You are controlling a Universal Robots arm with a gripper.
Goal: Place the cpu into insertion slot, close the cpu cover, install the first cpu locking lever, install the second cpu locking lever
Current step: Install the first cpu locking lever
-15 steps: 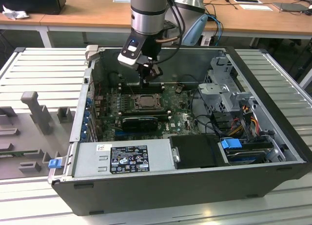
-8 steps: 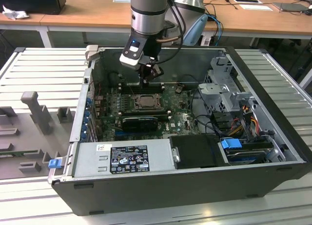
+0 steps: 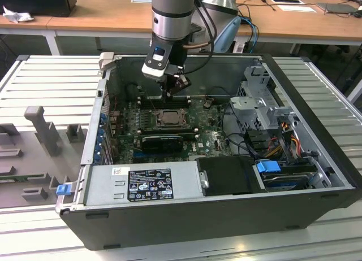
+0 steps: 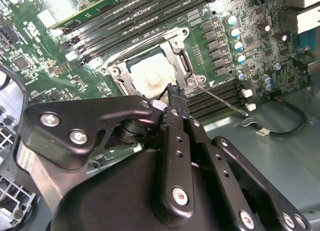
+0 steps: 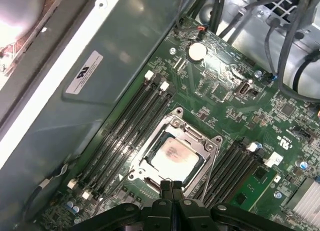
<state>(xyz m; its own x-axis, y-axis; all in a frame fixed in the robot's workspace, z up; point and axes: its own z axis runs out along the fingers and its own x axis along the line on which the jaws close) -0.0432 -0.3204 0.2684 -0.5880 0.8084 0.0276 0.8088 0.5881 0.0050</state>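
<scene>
The pincer (image 5: 172,187) apparently hides one edge of the cpu cover (image 5: 196,134).

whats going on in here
A robot arm is working inside an open computer case. The cpu lies under the closed cover. The claw, shut, is at the cover's edge. One lever sticks out to the side and looks unlatched.

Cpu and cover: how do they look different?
The cpu is a solid pale square with a pinkish smudge, but the cover is a grey frame with a big window. The cpu sits in the middle, and the cover runs around its edges. Both are square, metallic and lie flat.
</scene>
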